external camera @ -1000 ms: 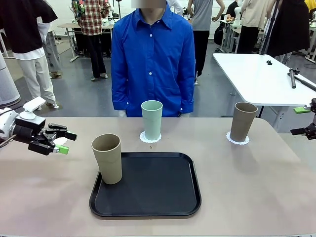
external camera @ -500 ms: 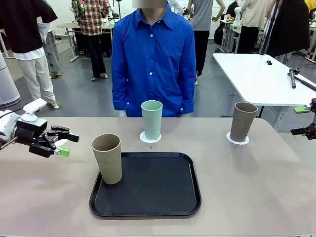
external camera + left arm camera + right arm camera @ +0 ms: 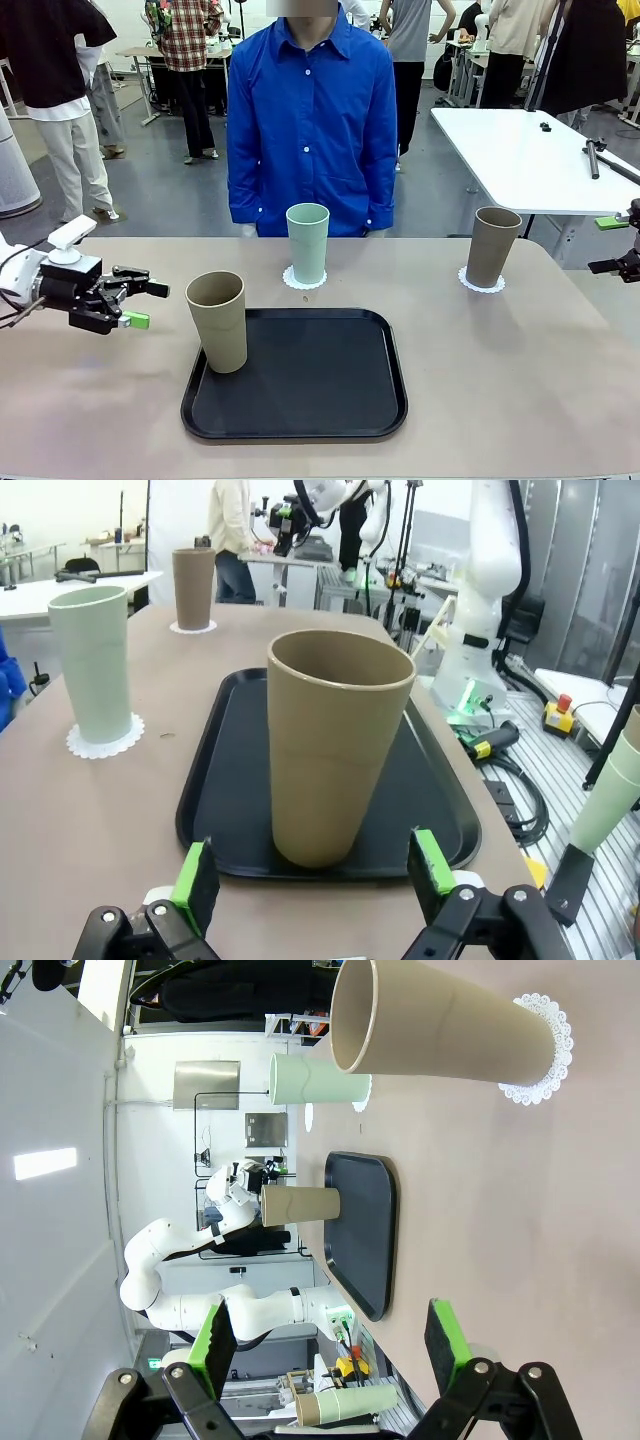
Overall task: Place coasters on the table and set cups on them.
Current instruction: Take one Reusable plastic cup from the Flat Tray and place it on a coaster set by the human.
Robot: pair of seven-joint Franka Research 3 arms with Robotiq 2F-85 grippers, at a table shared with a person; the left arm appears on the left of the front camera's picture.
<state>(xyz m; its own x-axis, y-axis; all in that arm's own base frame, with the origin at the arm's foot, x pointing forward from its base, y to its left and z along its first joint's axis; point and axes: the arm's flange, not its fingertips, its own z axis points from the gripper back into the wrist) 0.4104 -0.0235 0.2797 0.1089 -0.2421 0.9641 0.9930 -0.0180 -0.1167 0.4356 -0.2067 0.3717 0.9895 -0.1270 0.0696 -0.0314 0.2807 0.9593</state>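
A tan cup stands on the left edge of the black tray. My left gripper hangs open just left of it, fingers pointing at it; in the left wrist view the same tan cup stands straight ahead of the left gripper, beyond its fingertips. A mint cup stands on a lacy coaster at the far middle of the table. Another tan cup stands on a coaster at the far right. At the right edge my right gripper stays open and holds nothing; the right wrist view has the right gripper well off that tan cup.
A person in a blue shirt stands at the far side, hands down. A white table stands behind on the right. Spare stacked cups sit off the table near the robot base.
My left gripper has moved right toward the tan cup on the tray and sunk a little, staying open. The white coaster that showed beside it is now covered. The right arm has not moved.
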